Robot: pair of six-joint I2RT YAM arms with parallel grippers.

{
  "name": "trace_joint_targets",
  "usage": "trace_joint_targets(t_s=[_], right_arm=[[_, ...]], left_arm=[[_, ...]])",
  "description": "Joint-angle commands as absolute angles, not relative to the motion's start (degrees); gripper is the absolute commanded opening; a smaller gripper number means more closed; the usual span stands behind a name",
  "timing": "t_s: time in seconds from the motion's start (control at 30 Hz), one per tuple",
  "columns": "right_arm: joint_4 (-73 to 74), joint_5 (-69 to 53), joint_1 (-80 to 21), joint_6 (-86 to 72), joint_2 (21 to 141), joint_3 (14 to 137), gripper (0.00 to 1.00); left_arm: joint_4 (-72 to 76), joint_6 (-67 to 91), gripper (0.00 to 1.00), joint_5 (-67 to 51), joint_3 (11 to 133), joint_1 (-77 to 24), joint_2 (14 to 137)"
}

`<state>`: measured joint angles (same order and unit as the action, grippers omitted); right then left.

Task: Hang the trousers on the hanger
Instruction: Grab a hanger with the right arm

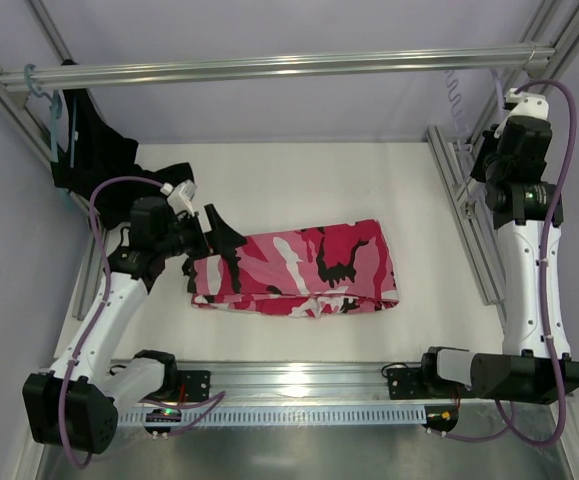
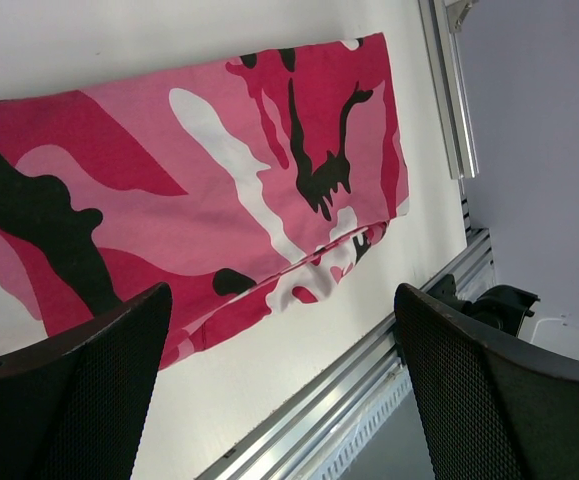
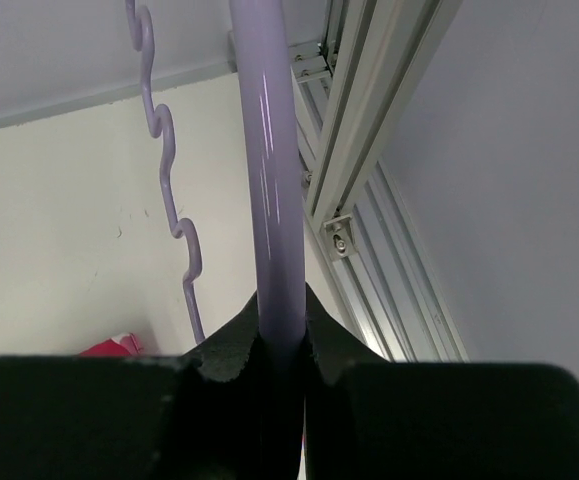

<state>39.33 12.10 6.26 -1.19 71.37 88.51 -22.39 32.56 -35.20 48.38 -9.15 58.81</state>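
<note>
The trousers (image 1: 299, 268), in pink, crimson, white and black camouflage print, lie folded flat on the white table, and the left wrist view also shows the trousers (image 2: 219, 170). My left gripper (image 1: 214, 245) hovers over their left end, open with nothing between its fingers; through the left gripper (image 2: 281, 330) I see bare table and the front rail. The pale lilac hanger (image 1: 457, 95) hangs at the right end of the top rail. My right gripper (image 1: 509, 95) is raised there. In the right wrist view the right gripper (image 3: 281, 320) is shut on a straight bar of the hanger (image 3: 269, 150).
A plain black garment (image 1: 94, 155) hangs on a teal-blue hanger (image 1: 44, 95) at the left end of the top rail (image 1: 269, 68). Aluminium frame profiles (image 1: 469, 220) run along the right side. A front rail (image 1: 299, 375) borders the near table edge.
</note>
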Motion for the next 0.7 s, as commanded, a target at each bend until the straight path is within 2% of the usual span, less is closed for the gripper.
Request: trace_joint_targets(t_s=[0.0,0.27,0.67], right_arm=[[33.13,8.7,6.24,-0.79,69.79,93.95,0.04],[31.47,11.86,6.24,1.23,69.7,96.33,0.04],[20.48,11.96,6.24,6.94,68.82,94.57,0.04]], left_arm=[[-18.81,33.05,0.91,-36.83,48.16,-8.96,59.06],[-18.46,33.57,0.91,-37.0,47.99,-8.96,59.06],[-23.64,29.53,0.92,-35.07,50.71,-8.96,59.41]])
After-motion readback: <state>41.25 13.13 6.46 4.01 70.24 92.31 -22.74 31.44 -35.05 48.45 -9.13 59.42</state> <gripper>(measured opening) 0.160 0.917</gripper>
